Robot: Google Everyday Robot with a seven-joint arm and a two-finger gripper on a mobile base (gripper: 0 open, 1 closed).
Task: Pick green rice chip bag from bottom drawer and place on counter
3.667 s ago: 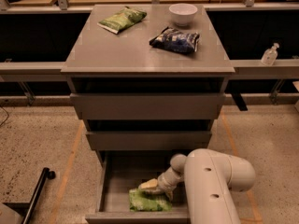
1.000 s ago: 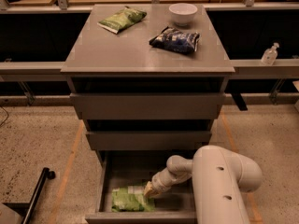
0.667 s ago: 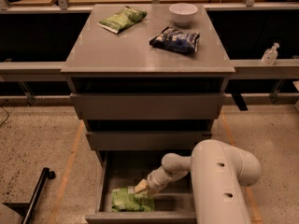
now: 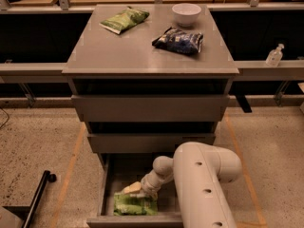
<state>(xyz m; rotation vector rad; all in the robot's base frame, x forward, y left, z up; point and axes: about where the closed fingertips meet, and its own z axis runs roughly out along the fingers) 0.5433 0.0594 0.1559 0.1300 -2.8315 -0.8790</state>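
The bottom drawer (image 4: 104,194) is pulled open below two shut grey drawers. The bright green rice chip bag (image 4: 135,205) lies flat on the drawer floor near its front left. My gripper (image 4: 135,190) reaches down into the drawer on the white arm (image 4: 204,184) and sits right on the bag's upper edge. The grey counter (image 4: 142,51) tops the cabinet.
On the counter lie a flatter, darker green bag (image 4: 124,19) at the back left, a dark blue-and-white bag (image 4: 179,40) and a white bowl (image 4: 186,13) at the back right. A clear bottle (image 4: 275,55) stands on the right side rail. A black pole (image 4: 38,198) lies on the floor at left.
The gripper has moved leftward across the drawer, and the bag has shifted left with it; in the last moment the gripper has moved further left along the bag's top edge.
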